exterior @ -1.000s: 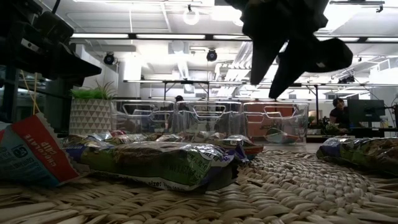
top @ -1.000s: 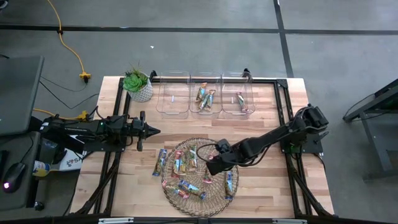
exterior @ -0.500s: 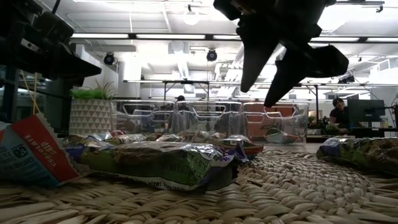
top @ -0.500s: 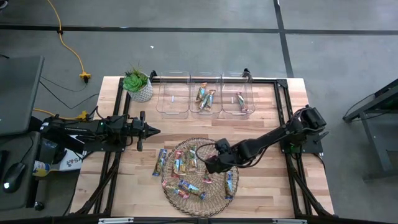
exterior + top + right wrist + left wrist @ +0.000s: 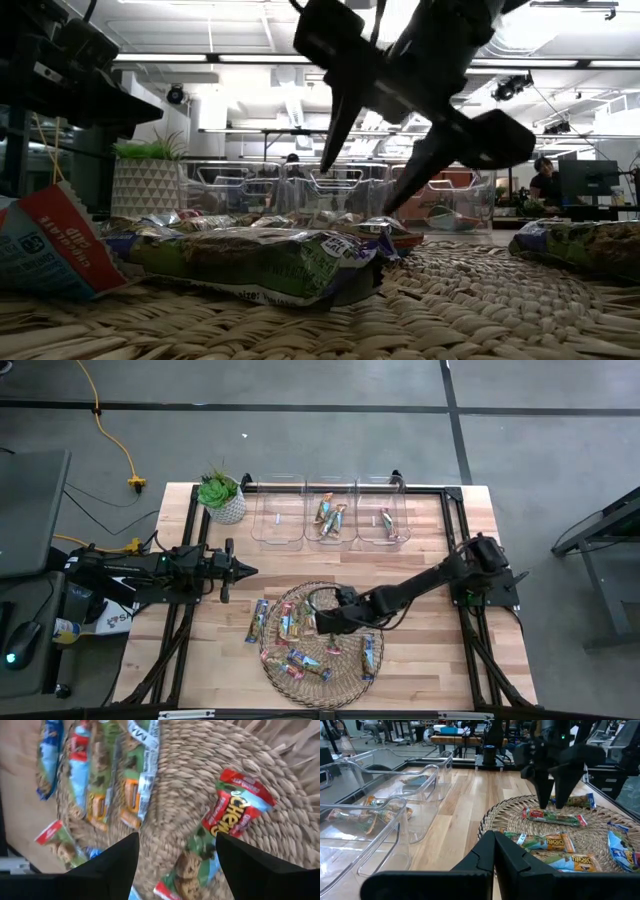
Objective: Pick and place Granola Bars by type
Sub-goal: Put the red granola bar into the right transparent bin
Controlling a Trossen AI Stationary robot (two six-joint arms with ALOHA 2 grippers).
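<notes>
While the left tool (image 5: 247,570) waits pinched together, the right tool (image 5: 176,851) hovers spread apart over a red-ended granola bar (image 5: 226,827) on the wicker mat (image 5: 175,765)

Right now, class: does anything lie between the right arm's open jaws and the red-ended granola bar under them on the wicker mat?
Nothing visible does. The right gripper hangs over the wicker mat with jaws open, and the red-ended granola bar lies bare between them. Other bars lie off to one side, clear of it.
</notes>
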